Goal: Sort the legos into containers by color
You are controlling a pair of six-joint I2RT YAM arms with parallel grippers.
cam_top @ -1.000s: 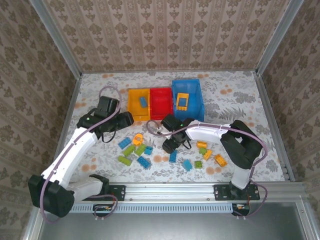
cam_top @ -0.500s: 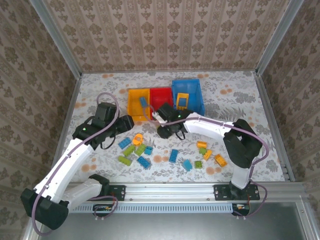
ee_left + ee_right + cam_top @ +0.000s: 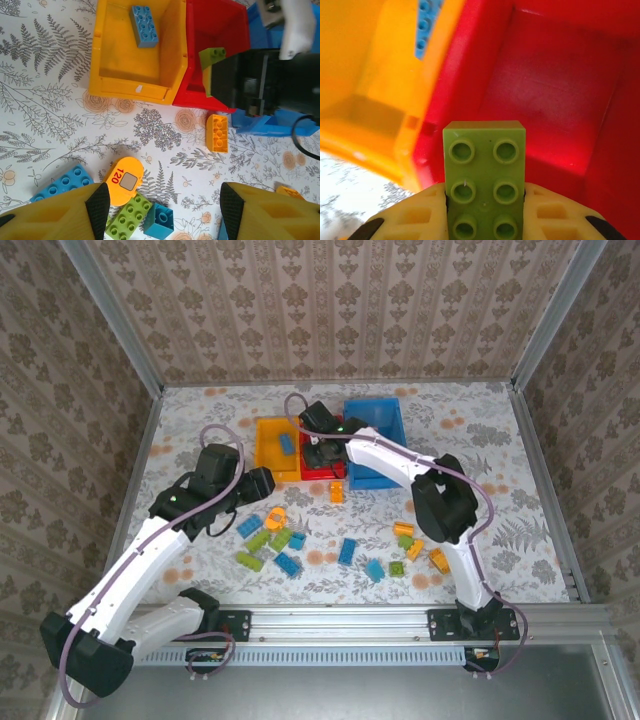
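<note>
Right pincer (image 3: 485,212): grasping one green lego (image 3: 485,165), over red bin (image 3: 555,115) | left pincer (image 3: 160,210): released | yellow bin (image 3: 127,62): one blue lego (image 3: 144,26)

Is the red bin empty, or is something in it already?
Empty where visible: the red bin shows a bare floor. The green brick is clamped in the right gripper above it.

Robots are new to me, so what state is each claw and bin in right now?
Right claw: shut on a light green studded plastic brick.
Left claw: open, empty.
Small yellow-orange plastic bin: holds one blue studded brick.
Small red plastic bin: visible floor bare.
Large blue plastic bin: partly hidden by the right arm.
</note>
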